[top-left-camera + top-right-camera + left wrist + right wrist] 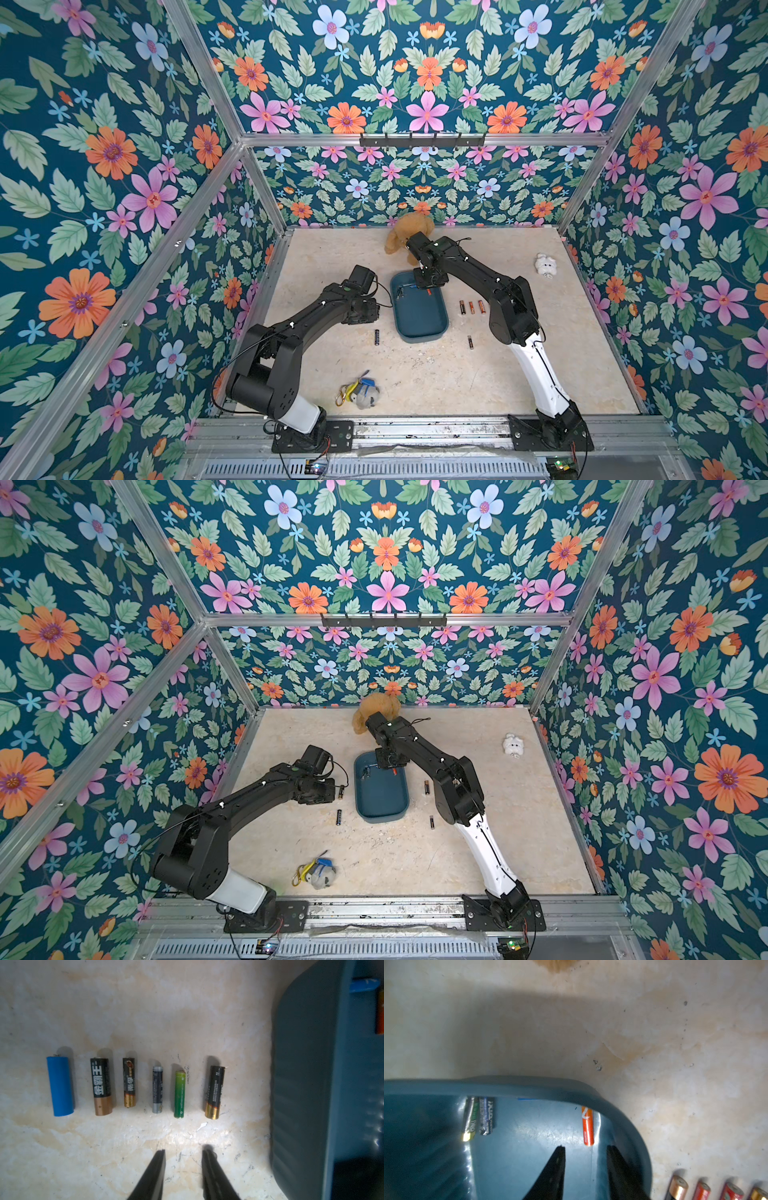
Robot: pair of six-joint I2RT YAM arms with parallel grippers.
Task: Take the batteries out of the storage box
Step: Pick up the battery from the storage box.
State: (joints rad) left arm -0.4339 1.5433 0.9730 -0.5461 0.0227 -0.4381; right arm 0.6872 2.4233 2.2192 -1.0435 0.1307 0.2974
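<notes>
1. the left gripper (pixel 185 1159), two black tapered fingers, stood apart and empty just over the pale marbled tabletop (pixel 145 1012), left of the box.
2. ahead of it six batteries lay out in a neat row: a fat blue cell (pixel 60 1086), a black cell with a copper end (pixel 101 1086), a slim black-and-gold cell (pixel 129 1082), a thin grey cell (pixel 157 1089), a thin green cell (pixel 180 1094) and a black gold-ended cell (pixel 215 1092) nearest the box.
3. a lone black cell (pixel 377 336) lay nearer the front.
4. the storage box (pixel 419 328), a shallow dark teal plastic tray with rounded corners, sat mid-table, mostly emptied.
5. at its far end a green-marked dark cell (pixel 470 1118) touched a blue-marked dark cell (pixel 486 1114). an orange cell (pixel 587 1126) lay by the wall. whether the blue sliver (pixel 525 1098) under the rim was another cell could not be told.
6. the right gripper (pixel 585 1157) hovered in the box, fingers apart, holding nothing, just short of the orange cell, likely the next pick.
7. right of the box lay a row of copper-ended cells (pixel 677 1187) and one stray cell (pixel 470 341).
8. judged: most were out, and at least three were left.
</notes>
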